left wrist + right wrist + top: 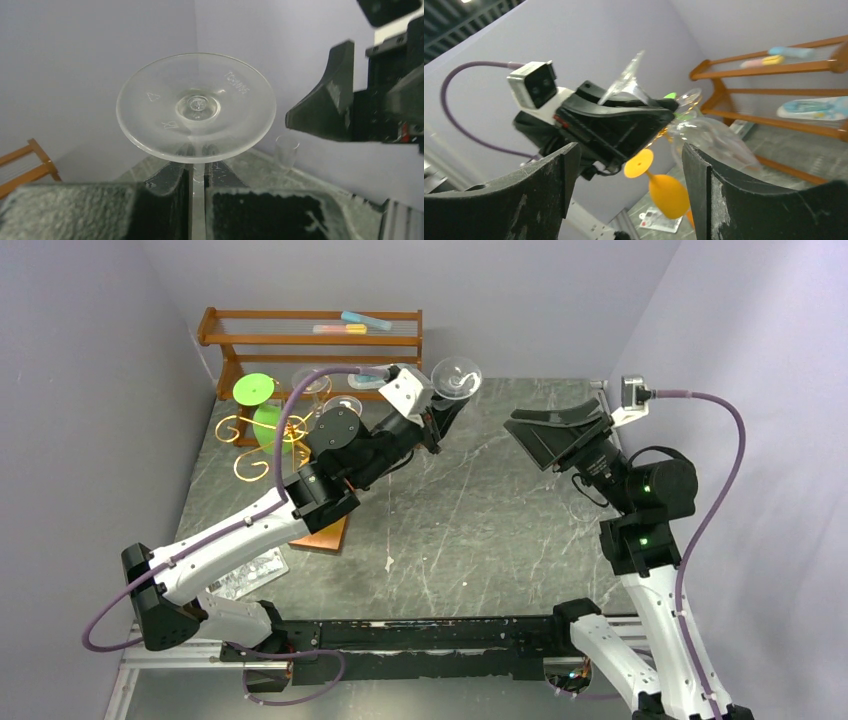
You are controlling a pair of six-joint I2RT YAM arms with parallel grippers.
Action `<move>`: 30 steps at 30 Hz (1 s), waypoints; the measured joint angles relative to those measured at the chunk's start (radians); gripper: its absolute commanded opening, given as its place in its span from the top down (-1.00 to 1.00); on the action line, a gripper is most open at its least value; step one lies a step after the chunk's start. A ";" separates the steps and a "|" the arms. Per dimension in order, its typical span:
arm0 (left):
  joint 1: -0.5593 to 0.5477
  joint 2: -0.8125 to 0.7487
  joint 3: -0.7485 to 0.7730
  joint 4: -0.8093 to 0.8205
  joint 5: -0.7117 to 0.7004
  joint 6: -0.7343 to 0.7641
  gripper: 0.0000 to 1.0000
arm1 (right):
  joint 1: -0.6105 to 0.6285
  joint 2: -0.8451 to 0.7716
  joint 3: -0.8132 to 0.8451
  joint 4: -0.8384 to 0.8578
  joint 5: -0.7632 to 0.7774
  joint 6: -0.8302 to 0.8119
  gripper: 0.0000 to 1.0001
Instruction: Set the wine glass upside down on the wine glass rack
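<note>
The black two-fingered left gripper (197, 192) is clamped shut on the thin stem of the clear plastic wine glass (196, 107), pinching it just below the round foot. The foot therefore fans out above the fingertips, and the bowl hangs below them. In the right wrist view the glass is tilted with its foot higher than its bowl, which is close to the upside-down pose the task asks for. Gripping the stem rather than the bowl probably leaves the foot free to slide into a wire arm. The glass is held in the air over the back middle of the grey marbled table (470, 510). It is well apart from the gold wire wine glass rack (248, 445) with curled scroll arms at the back left, whose copper-brown base lies partly under the left arm. A lime green wine glass (262, 410) appears to hang inverted on the rack, with other clear glasses close by. The black right gripper (535, 438) stands wide open with nothing between its fingers, facing the glass from near but not touching it. It seems to be getting ready to take the glass from the left gripper. The next move looks like a handover to the right gripper, then a swing left to a free scroll, where the crowded glasses are the main risk. The brown wooden shelf unit (310, 340) behind is not the target
</note>
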 measured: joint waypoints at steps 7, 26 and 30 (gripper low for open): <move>0.000 0.001 -0.002 -0.040 0.036 0.139 0.90 | 0.000 0.056 0.055 0.026 -0.119 0.082 -0.51; 0.000 0.005 -0.061 -0.086 0.249 0.330 0.90 | 0.000 0.135 0.057 0.033 -0.171 0.234 0.30; 0.000 0.005 -0.063 -0.092 0.260 0.343 0.90 | 0.000 0.149 0.056 0.005 -0.171 0.233 0.43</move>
